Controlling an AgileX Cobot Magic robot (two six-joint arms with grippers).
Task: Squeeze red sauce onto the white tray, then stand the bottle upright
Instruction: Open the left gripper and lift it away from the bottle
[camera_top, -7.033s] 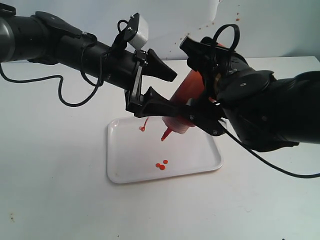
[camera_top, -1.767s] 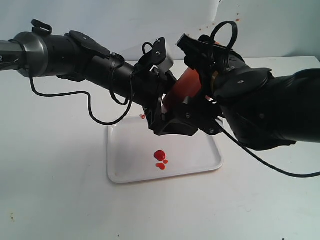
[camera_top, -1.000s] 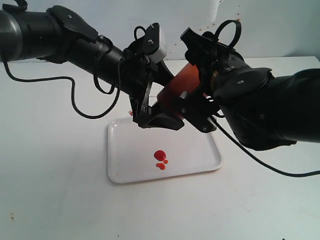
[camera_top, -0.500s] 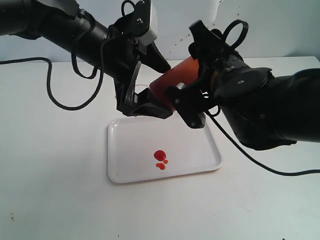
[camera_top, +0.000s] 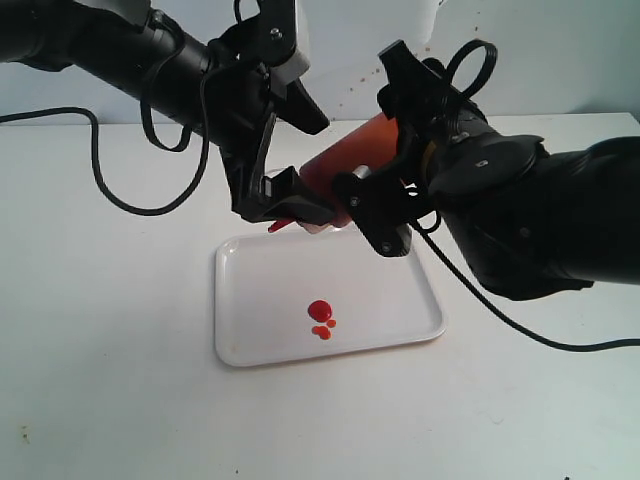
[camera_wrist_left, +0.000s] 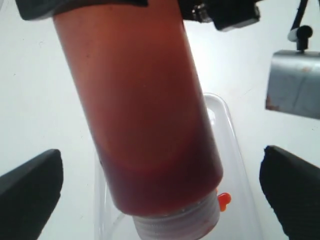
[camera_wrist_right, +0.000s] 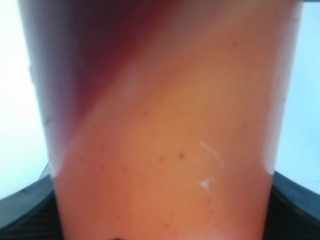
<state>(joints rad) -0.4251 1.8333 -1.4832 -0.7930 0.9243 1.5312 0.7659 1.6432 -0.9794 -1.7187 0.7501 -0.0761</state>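
Observation:
The bottle (camera_top: 352, 158) hangs tilted above the white tray (camera_top: 262, 305), its red nozzle pointing down-left over the tray's far left corner. My right gripper (camera_top: 386, 148) is shut on its upper body, which fills the right wrist view (camera_wrist_right: 165, 140). My left gripper (camera_top: 305, 162) is open wide, its fingers (camera_wrist_left: 31, 186) on either side of the bottle's (camera_wrist_left: 145, 120) nozzle end with a gap on both sides. Red sauce (camera_top: 320, 312) lies in small round blobs near the tray's middle, with one blob of red sauce (camera_wrist_left: 223, 199) showing beside the bottle's threaded collar.
The white table (camera_top: 110, 380) spreads around the tray. Black cables hang from both arms, one looping over the table at the left (camera_top: 130, 205). The right arm's bulky body (camera_top: 540, 220) covers the table's right side.
Over the last second the right gripper tilted the bottle nearer level. The left arm rose and drew back to the left, jaws still wide. The sauce blobs are unchanged.

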